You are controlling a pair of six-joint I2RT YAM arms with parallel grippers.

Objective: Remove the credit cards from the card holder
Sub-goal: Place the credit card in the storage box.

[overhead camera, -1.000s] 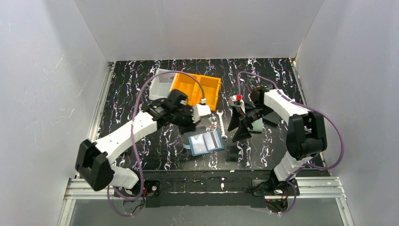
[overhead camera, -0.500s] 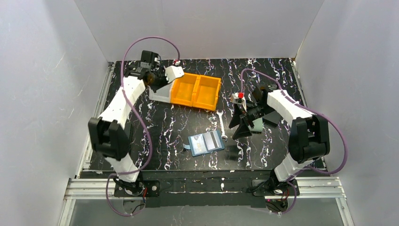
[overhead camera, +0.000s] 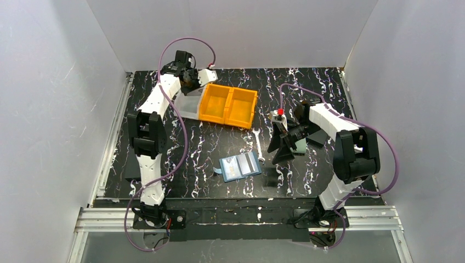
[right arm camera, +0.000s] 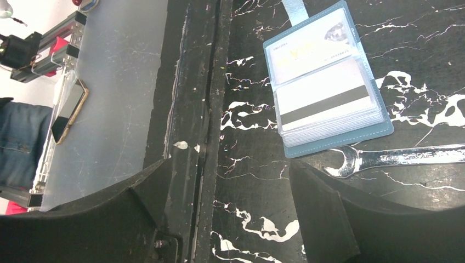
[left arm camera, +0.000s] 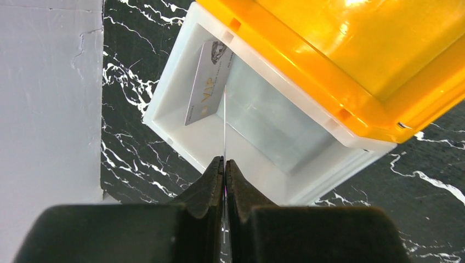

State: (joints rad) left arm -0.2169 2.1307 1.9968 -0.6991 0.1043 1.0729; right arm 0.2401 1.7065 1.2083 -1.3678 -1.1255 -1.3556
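Note:
The blue card holder [overhead camera: 240, 166] lies open on the black table, and credit cards [right arm camera: 323, 104] show in its clear pockets. My left gripper [left arm camera: 224, 160] hangs over a white bin [left arm camera: 164, 118] at the back left. It is shut on a thin credit card [left arm camera: 225, 126] seen edge-on, pointing down into the bin. Another credit card [left arm camera: 205, 82] leans against the bin's inner wall. My right gripper [right arm camera: 231, 167] hovers open to the right of the holder [right arm camera: 334, 143], with nothing between its fingers.
A two-part orange bin [overhead camera: 229, 106] stands against the white bin [overhead camera: 186, 104]. A steel wrench [overhead camera: 259, 147] lies just right of the holder, near my right gripper [overhead camera: 279, 152]. A grey-green wallet [overhead camera: 300, 145] lies beneath the right arm. White walls enclose the table.
My left arm has swung from beside the card holder to the back left, carrying the card over the white bin. The right arm has barely moved.

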